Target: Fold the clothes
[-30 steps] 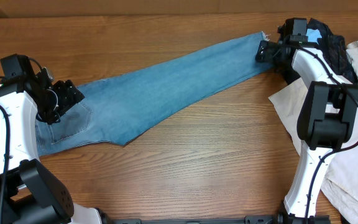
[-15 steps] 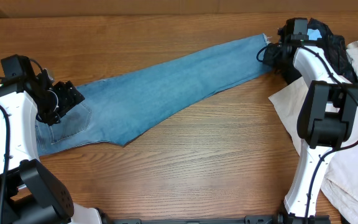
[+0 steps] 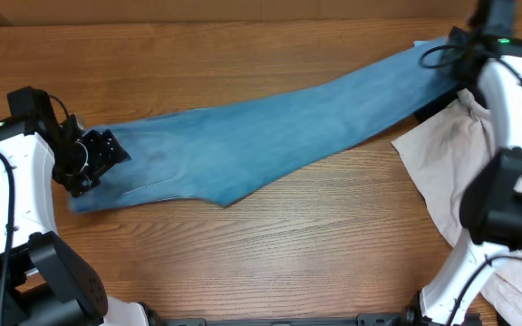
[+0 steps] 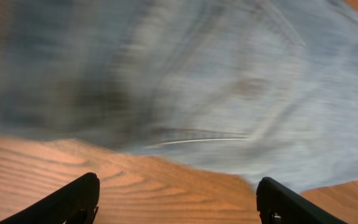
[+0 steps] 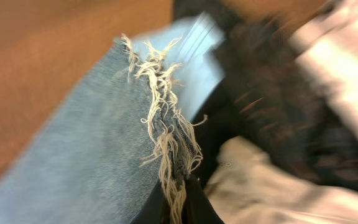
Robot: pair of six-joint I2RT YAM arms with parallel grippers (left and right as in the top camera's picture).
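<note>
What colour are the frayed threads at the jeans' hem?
Off-white threads on light-blue jeans; clearest in the right wrist view.

This looks like a robot test bench in a lab rather than a home. Two white-and-black jointed arms, the left arm [image 3: 7,190] and the right arm [image 3: 506,100], rise from the near edge of a wood-grain worktop [image 3: 270,263], with loose cables running along their links. Clothing lies on it, jeans [image 3: 270,136] stretched across and a beige garment [image 3: 442,172] at the right. The room beyond is out of view.
</note>
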